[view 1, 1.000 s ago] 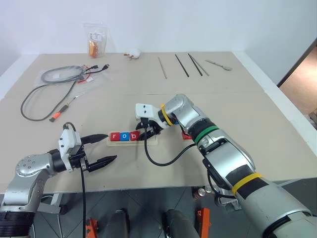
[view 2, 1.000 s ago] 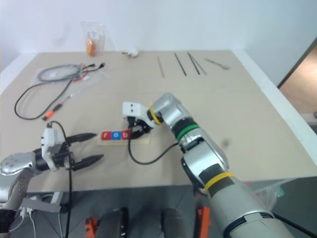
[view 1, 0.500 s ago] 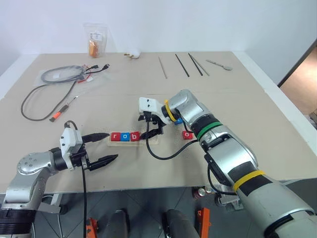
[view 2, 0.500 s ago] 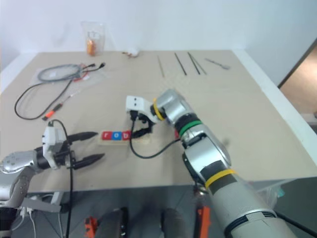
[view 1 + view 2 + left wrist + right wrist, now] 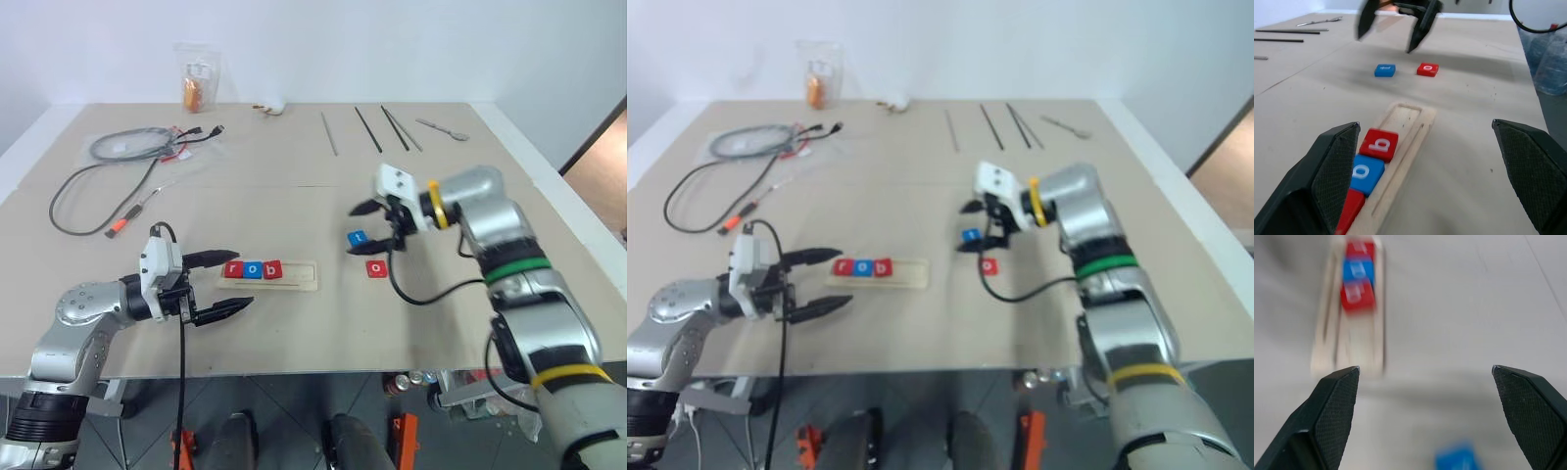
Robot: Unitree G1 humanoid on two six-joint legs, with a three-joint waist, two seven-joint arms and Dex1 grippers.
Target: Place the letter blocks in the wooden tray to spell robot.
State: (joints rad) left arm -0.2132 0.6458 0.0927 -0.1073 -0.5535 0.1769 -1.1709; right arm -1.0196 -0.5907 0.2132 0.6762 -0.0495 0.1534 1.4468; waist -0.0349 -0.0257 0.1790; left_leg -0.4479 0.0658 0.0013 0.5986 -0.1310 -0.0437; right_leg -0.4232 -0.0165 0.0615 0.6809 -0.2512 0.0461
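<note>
The wooden tray [image 5: 299,277] lies mid-table with three letter blocks in its left part: red r [image 5: 232,269], blue o [image 5: 252,270], red b [image 5: 272,269]. Its right part is bare. To the right of the tray two loose blocks lie on the table, a blue t [image 5: 359,238] and a red o [image 5: 376,267]. My right gripper [image 5: 356,231] hangs open just above the blue t, holding nothing. At the tray's left end my left gripper [image 5: 242,279] is open and level, its fingers either side of that end. The left wrist view looks along the tray [image 5: 1409,122] to both loose blocks.
Cables [image 5: 108,166] lie at the back left. A small bag [image 5: 199,78] and a white object [image 5: 274,106] sit at the far edge. Thin rods [image 5: 364,127] and a spoon [image 5: 443,127] lie at the back right.
My right gripper has left the tray and swung right to above the loose tiles, jaws wider. The left gripper has edged toward the tray. The camera view shifted.
</note>
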